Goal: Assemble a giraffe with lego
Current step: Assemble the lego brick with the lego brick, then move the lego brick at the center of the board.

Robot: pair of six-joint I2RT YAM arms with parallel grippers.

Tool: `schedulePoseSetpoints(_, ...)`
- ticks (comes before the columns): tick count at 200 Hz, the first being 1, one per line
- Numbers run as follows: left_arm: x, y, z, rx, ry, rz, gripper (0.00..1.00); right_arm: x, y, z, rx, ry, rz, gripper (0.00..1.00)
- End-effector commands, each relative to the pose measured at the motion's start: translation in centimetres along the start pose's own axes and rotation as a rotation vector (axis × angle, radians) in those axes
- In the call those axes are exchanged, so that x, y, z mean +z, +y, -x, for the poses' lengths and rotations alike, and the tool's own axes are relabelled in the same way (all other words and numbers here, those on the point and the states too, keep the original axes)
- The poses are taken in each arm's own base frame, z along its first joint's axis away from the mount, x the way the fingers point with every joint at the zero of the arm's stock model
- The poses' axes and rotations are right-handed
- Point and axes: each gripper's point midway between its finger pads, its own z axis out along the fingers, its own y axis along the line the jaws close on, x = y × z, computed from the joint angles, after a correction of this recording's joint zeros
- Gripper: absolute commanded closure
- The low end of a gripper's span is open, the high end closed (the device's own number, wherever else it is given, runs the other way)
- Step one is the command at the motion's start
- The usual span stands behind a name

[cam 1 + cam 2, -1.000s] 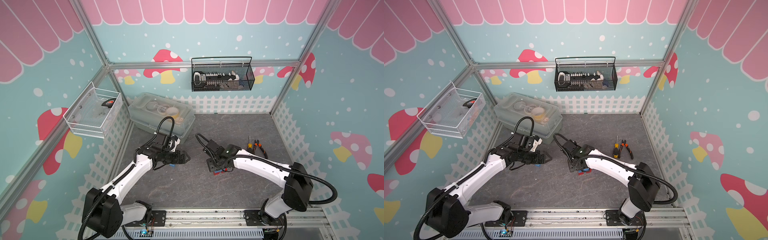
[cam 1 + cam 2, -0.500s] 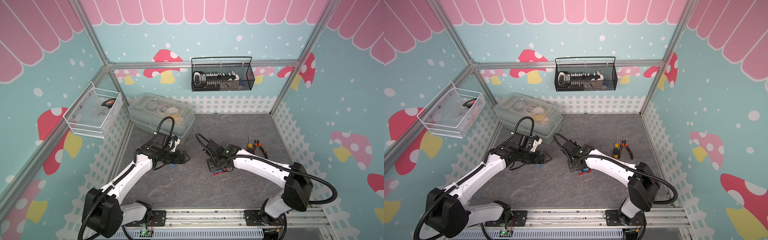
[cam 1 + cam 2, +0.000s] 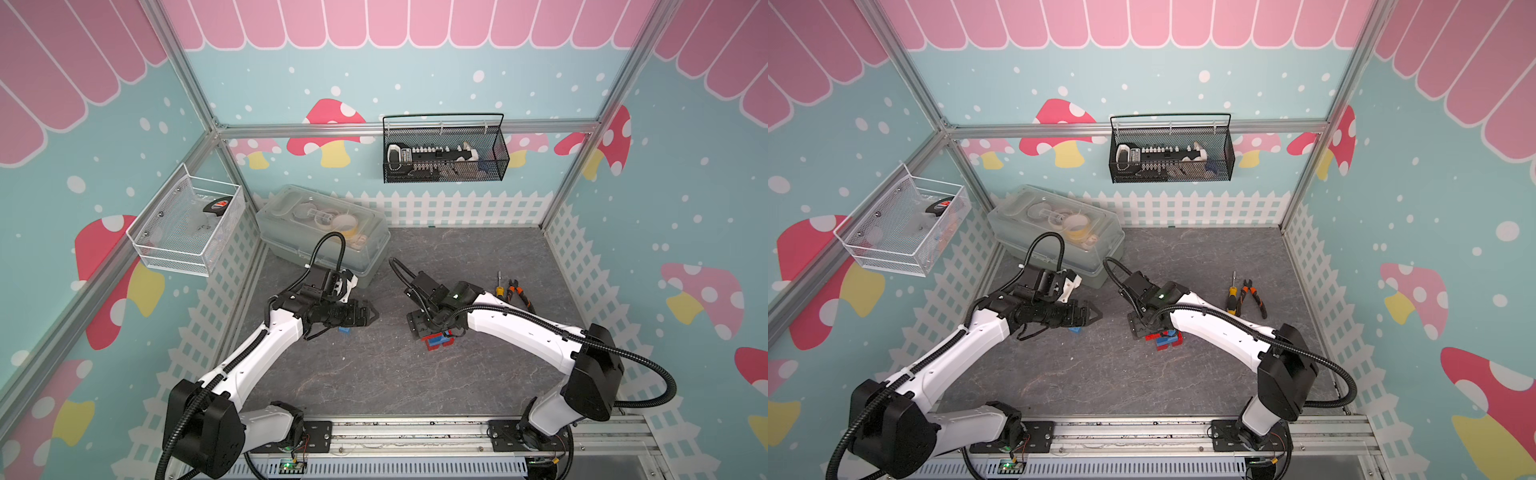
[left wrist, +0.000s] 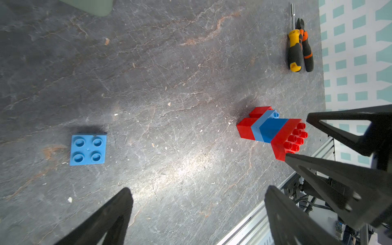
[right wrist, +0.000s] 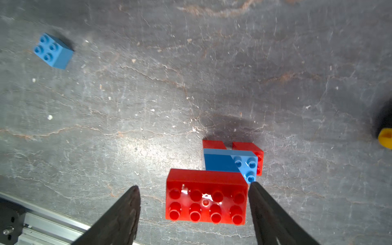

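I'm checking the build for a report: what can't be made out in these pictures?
- giraffe: partly hidden in both top views by the right hand.
- loose blue brick: half covered by the left hand in a top view.
- screwdriver: cut off by the right wrist view's edge.

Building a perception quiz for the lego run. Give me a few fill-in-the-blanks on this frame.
1. The loose brick lying apart from the giraffe is ___ in colour.
2. The giraffe's top brick is ___ in colour.
3. That top brick shows ___ studs.
4. The left gripper has ___ between its jaws.
Missing words: blue; red; eight; nothing.
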Motion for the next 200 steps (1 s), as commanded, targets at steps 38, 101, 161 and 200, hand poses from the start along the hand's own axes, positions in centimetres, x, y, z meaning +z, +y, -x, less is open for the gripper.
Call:
schedulePoseSetpoints(38,-1.8,2.4,1.7,-0.070,-0.080,0.054,0.03,-1.5,1.5,2.5,-0.097,-0.031,0.022,0.20)
schedulePoseSetpoints(101,-3.1,6.0,2.6,-0.145,-0.132,0.183,0.03,0.2,7.3,5.6,-0.147,-0.082,0.139,0.21)
schedulePoseSetpoints(161,-4.7,8.6,2.2,-0.189,-0.151,0.312,0.01,4.9,13.5,6.5,-0.170,-0.069,0.143,0.21)
schedulePoseSetpoints(200,-6.0,10.5,1.4,-0.257,-0.165,0.319,0.01,7.9,16.2,6.3,-0.118,-0.081,0.158,0.22)
